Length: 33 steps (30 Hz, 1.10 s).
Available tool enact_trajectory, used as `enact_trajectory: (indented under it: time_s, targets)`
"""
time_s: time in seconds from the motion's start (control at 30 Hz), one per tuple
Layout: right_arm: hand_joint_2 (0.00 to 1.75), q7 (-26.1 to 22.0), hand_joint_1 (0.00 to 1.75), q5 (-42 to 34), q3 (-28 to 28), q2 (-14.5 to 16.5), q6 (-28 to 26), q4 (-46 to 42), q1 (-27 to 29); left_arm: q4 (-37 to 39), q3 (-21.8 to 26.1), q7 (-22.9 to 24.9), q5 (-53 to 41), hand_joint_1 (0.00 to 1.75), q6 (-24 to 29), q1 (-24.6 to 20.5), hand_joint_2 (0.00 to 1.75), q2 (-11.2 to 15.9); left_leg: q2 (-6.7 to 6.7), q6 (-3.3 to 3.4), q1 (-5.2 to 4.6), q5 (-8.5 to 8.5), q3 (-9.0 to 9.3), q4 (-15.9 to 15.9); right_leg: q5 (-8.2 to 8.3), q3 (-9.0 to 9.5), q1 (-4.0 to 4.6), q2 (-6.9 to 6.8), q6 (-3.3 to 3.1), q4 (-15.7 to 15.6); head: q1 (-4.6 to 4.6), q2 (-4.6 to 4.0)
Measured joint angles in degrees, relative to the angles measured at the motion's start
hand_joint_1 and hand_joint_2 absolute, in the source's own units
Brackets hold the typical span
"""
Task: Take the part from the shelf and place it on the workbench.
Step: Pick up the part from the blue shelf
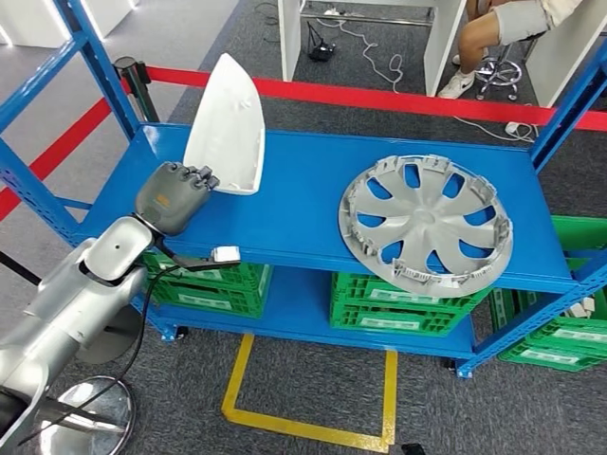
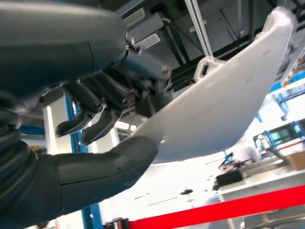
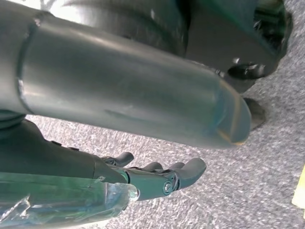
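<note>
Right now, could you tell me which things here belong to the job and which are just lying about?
Belong to the job:
white part
left hand, gripping it
blue shelf

Just lying about:
silver hubcap
green crates
red barrier tape

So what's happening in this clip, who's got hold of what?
The robot's left hand grips the white part at its lower edge and holds it tilted up off the blue shelf; the left wrist view shows the thumb under it and the fingers above. A silver wheel cover lies flat on the same shelf, untouched. The right hand hangs over the grey carpet with its fingers apart, holding nothing. Placing on the workbench is not yet done.
</note>
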Motion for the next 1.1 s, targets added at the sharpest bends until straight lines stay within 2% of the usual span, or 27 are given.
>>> enact_trajectory:
  time_s: [0.07, 0.1, 0.13, 0.2, 0.23, 0.27, 0.3, 0.33, 0.37, 0.43, 0.47, 0.5, 0.57, 0.6, 0.63, 0.67, 0.73, 0.77, 0.8, 0.83, 0.87, 0.9, 0.97, 1.0, 1.03, 1.1]
  targets:
    - [0.00, -0.02, 0.00, 0.01, 0.00, 0.05, -0.13, 0.02, 0.05, -0.28, 0.05, -0.03, 0.10, 1.75, -0.09, 0.13, 1.75, 0.44, -0.06, -0.58, -0.07, 0.33, -0.51, 0.29, 0.21, -0.57, -0.07, 0.06, -0.92, 0.11, -0.11, 0.00]
    - [0.00, -0.04, 0.00, 0.02, 0.00, 0.05, -0.20, 0.02, 0.04, -0.36, 0.05, -0.05, 0.14, 1.75, -0.12, 0.19, 1.75, 0.62, -0.05, -0.82, 0.00, -0.13, -0.85, 0.64, 0.42, -0.90, -0.07, 0.06, -1.43, 0.17, -0.17, 0.00]
    - [0.00, -0.05, 0.00, 0.03, 0.00, 0.04, -0.25, 0.02, -0.01, -0.45, 0.05, -0.07, 0.19, 1.75, -0.13, 0.23, 1.75, 0.77, -0.02, -1.04, 0.07, -1.39, -1.50, 1.89, 0.73, -1.30, -0.09, 0.04, -2.02, 0.13, -0.18, 0.00]
    - [0.00, -0.13, 0.00, 0.07, 0.00, 0.03, -0.39, 0.02, -0.14, -0.62, 0.07, -0.08, 0.34, 1.75, -0.16, 0.30, 1.75, 1.05, 0.03, -1.43, 0.12, -5.82, -3.97, 8.01, 1.46, -2.28, -0.02, 0.00, -3.09, 0.04, -0.27, 0.00]
    - [0.00, -0.19, 0.00, 0.08, 0.00, 0.03, -0.46, 0.02, -0.16, -0.69, 0.07, -0.08, 0.42, 1.75, -0.17, 0.39, 1.75, 1.21, 0.03, -1.53, 0.12, -8.04, -5.45, 12.08, 1.84, -2.79, 0.07, 0.00, -3.39, 0.03, -0.29, 0.00]
    - [0.00, -0.27, 0.00, 0.10, 0.00, 0.03, -0.51, 0.02, -0.14, -0.73, 0.07, -0.08, 0.49, 1.75, -0.17, 0.54, 1.75, 1.40, 0.03, -1.53, 0.12, -9.43, -6.46, 15.32, 2.20, -3.27, 0.18, 0.00, -3.54, 0.03, -0.31, 0.00]
    - [0.00, -0.38, 0.00, 0.11, 0.00, 0.03, -0.56, 0.02, -0.11, -0.77, 0.08, -0.10, 0.57, 1.75, -0.16, 0.71, 1.75, 1.61, 0.03, -1.42, 0.10, -9.73, -6.69, 16.91, 2.57, -3.73, 0.30, 0.00, -3.59, 0.03, -0.32, 0.00]
    - [0.00, -0.51, 0.00, 0.11, 0.00, 0.03, -0.61, 0.02, -0.09, -0.84, 0.09, -0.15, 0.71, 1.75, -0.15, 0.84, 1.75, 1.86, 0.03, -1.21, 0.07, -8.95, -5.85, 16.34, 2.96, -4.16, 0.42, 0.00, -3.59, 0.03, -0.31, 0.00]
    - [0.00, -0.68, 0.00, 0.12, 0.00, 0.03, -0.66, 0.02, -0.11, -1.02, 0.14, -0.25, 0.89, 1.75, -0.14, 0.90, 1.75, 2.17, 0.03, -0.89, 0.01, -7.42, -3.93, 13.67, 3.38, -4.59, 0.53, 0.02, -3.57, 0.03, -0.32, 0.00]
    - [0.00, -0.98, 0.00, 0.11, 0.00, 0.03, -0.74, 0.02, -0.17, -1.68, 0.45, -0.50, 1.38, 1.75, -0.10, 0.87, 1.75, 2.84, 0.03, -0.17, -0.25, -5.00, 1.25, 5.75, 4.21, -5.35, 0.74, 0.05, -3.39, 0.03, -0.30, 0.00]
    - [0.00, -1.09, 0.00, 0.10, 0.00, 0.03, -0.78, 0.02, -0.21, -2.09, 0.74, -0.61, 1.65, 1.75, -0.09, 0.85, 1.75, 3.15, 0.02, 0.01, -0.40, -4.49, 3.08, 2.62, 4.69, -5.64, 0.81, 0.05, -3.18, -0.05, -0.26, 0.00]
    - [0.00, -1.16, 0.00, 0.09, 0.00, 0.03, -0.80, 0.02, -0.22, -2.41, 1.04, -0.70, 1.92, 1.75, -0.09, 0.83, 1.75, 3.39, 0.02, 0.09, -0.56, -4.41, 3.97, 0.77, 5.19, -5.86, 0.83, 0.04, -2.89, -0.21, -0.30, 0.00]
    - [0.00, -1.23, 0.00, 0.00, 0.00, 0.03, -0.85, 0.02, -0.14, -2.71, 1.44, -0.84, 2.27, 1.75, -0.14, 0.95, 1.75, 3.86, 0.03, 0.18, -0.68, -3.73, 3.62, -0.26, 6.40, -6.12, 0.80, 0.04, -2.14, -0.85, -0.35, 0.00]
    - [0.00, -1.26, 0.00, -0.09, 0.00, 0.03, -0.87, 0.02, -0.07, -2.75, 1.50, -0.87, 2.34, 1.75, -0.21, 1.09, 1.75, 4.07, 0.09, 0.38, -0.62, -3.13, 3.27, -0.55, 6.42, -6.42, 0.77, 0.01, -1.79, -0.95, -0.38, 0.00]
    - [0.00, -1.29, 0.00, -0.21, 0.00, 0.03, -0.91, 0.02, 0.05, -2.83, 1.54, -0.89, 2.36, 1.75, -0.29, 1.30, 1.75, 4.30, 0.16, 0.66, -0.49, -2.47, 2.83, -0.77, 5.42, -6.87, 0.79, -0.03, -1.49, -0.33, -0.27, 0.00]
    - [0.00, -1.32, 0.00, -0.36, 0.00, 0.03, -0.97, 0.02, 0.16, -2.96, 1.62, -0.89, 2.39, 1.75, -0.37, 1.55, 1.75, 4.55, 0.23, 0.93, -0.35, -1.80, 2.31, -0.99, 3.38, -7.57, 0.82, -0.07, -1.24, 1.42, -0.17, 0.00]
    - [0.00, -1.32, 0.00, -0.62, 0.00, 0.04, -1.09, 0.02, 0.24, -3.29, 1.97, -0.89, 2.50, 1.75, -0.49, 2.00, 1.75, 5.12, 0.30, 1.34, -0.31, -0.66, 1.01, -0.98, -2.32, -9.28, 0.84, -0.16, -0.95, 8.09, 0.01, 0.00]
    - [0.00, -1.26, 0.00, -0.74, 0.00, 0.04, -1.16, 0.02, 0.22, -3.45, 2.23, -0.89, 2.60, 1.75, -0.56, 2.25, 1.75, 5.39, 0.31, 1.41, -0.33, -0.05, 0.23, -0.96, -4.13, -9.85, 0.84, -0.16, -0.85, 11.67, 0.02, 0.00]
    - [0.00, -1.17, 0.00, -0.84, 0.00, 0.04, -1.26, 0.02, 0.18, -3.60, 2.48, -0.89, 2.69, 1.75, -0.65, 2.51, 1.75, 5.62, 0.31, 1.42, -0.36, 0.56, -0.54, -0.93, -4.67, -9.85, 0.85, -0.16, -0.81, 14.12, 0.00, 0.00]
    - [0.00, -1.07, 0.00, -0.91, -0.01, 0.04, -1.39, 0.02, 0.16, -3.77, 2.69, -0.89, 2.77, 1.75, -0.73, 2.78, 1.75, 5.84, 0.31, 1.37, -0.37, 1.17, -1.33, -0.90, -3.95, -9.01, 0.86, -0.16, -0.80, 14.84, 0.04, 0.00]
    - [0.00, -0.98, 0.00, -0.96, -0.01, 0.02, -1.53, 0.02, 0.14, -3.95, 2.86, -0.89, 2.82, 1.75, -0.82, 3.06, 1.75, 6.05, 0.30, 1.25, -0.37, 1.76, -2.06, -0.86, -2.46, -7.21, 0.86, -0.17, -0.84, 13.55, 0.03, 0.00]
    - [0.00, -0.93, 0.00, -0.99, -0.02, 0.01, -1.65, 0.02, 0.10, -4.11, 2.94, -0.89, 2.83, 1.75, -0.89, 3.27, 1.75, 6.27, 0.29, 1.08, -0.36, 2.30, -2.69, -0.79, -1.29, -4.57, 0.86, -0.17, -0.93, 10.42, 0.05, 0.00]
    - [0.00, -0.90, 0.00, -1.00, -0.02, -0.03, -1.86, 0.02, -0.12, -4.54, 3.12, -0.89, 2.66, 1.75, -1.03, 3.54, 1.75, 6.71, 0.26, 0.52, -0.45, 3.33, -3.71, -0.62, -1.54, 1.04, 0.94, -0.10, -1.24, 2.71, -0.01, 0.00]
    - [0.00, -0.91, 0.00, -0.97, -0.02, -0.03, -1.95, 0.02, -0.21, -4.73, 3.24, -0.89, 2.50, 1.75, -1.10, 3.59, 1.75, 6.86, 0.27, 0.22, -0.49, 3.83, -3.98, -0.57, -2.27, 2.53, 1.02, -0.04, -1.45, 0.04, -0.03, 0.00]
    - [0.00, -0.93, 0.00, -0.91, -0.02, -0.03, -2.04, 0.02, -0.27, -4.90, 3.35, -0.89, 2.30, 1.75, -1.17, 3.61, 1.75, 6.96, 0.27, -0.09, -0.49, 4.35, -4.13, -0.63, -2.77, 3.15, 1.14, 0.01, -1.74, -1.20, -0.07, 0.00]
    - [0.00, -1.05, 0.00, -0.72, -0.02, -0.03, -2.22, 0.02, -0.29, -5.04, 3.43, -0.89, 1.87, 1.75, -1.35, 3.72, 1.75, 6.98, 0.27, -0.73, -0.38, 4.84, -4.37, -0.70, -2.05, 2.31, 1.16, -0.01, -2.68, -1.48, -0.05, 0.00]
